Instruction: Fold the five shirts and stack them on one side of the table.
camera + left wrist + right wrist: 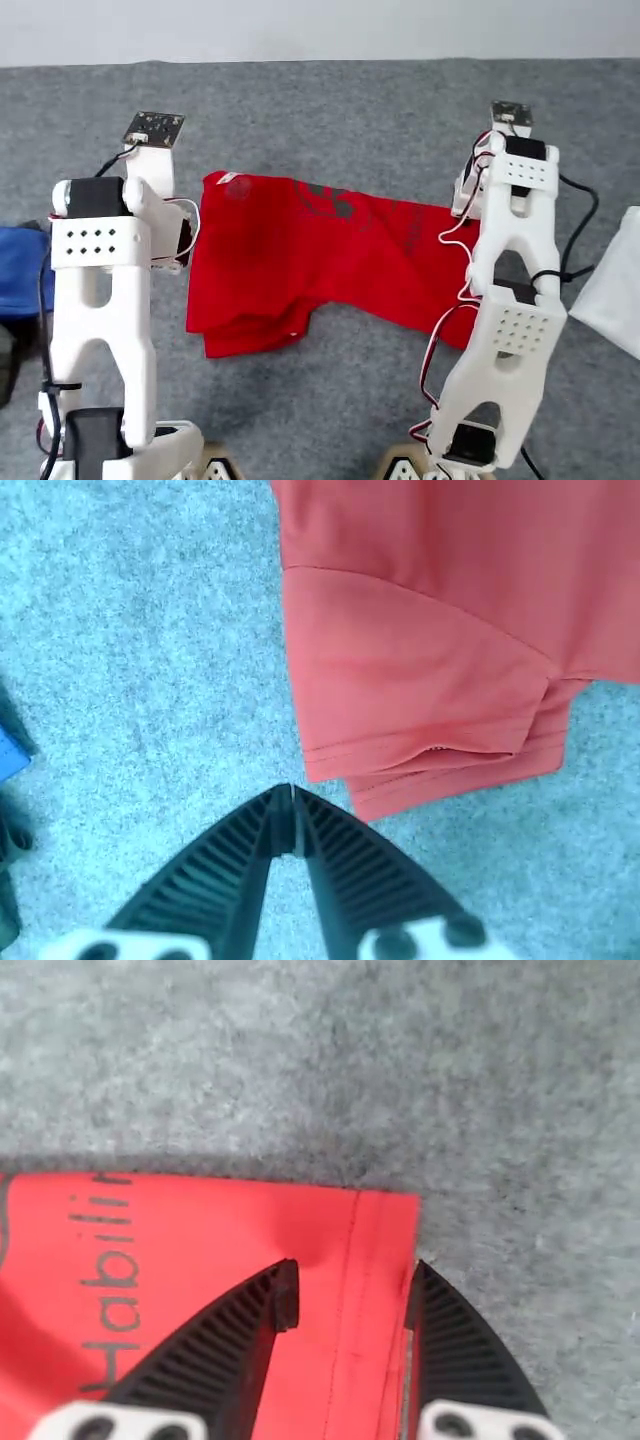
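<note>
Starting at the left edge, a blue cloth (18,268) lies beside the left gripper (292,815), whose jaws are pressed together over the grey felt-like table covering (130,660), just beside a sleeve hem. The folded red fabric shirt (300,250) lies flat between the arms. It looks light and limp, so it is best pinched at hems or corners. The right gripper (353,1278) is partly open, straddling the shirt's corner hem. A white cloth (615,290) lies at the far right.

The left claw (292,805) has tips pressed together, while the right claw (350,1295) is partly open.

Grey felt table (350,110), pale wall (300,30)
</note>
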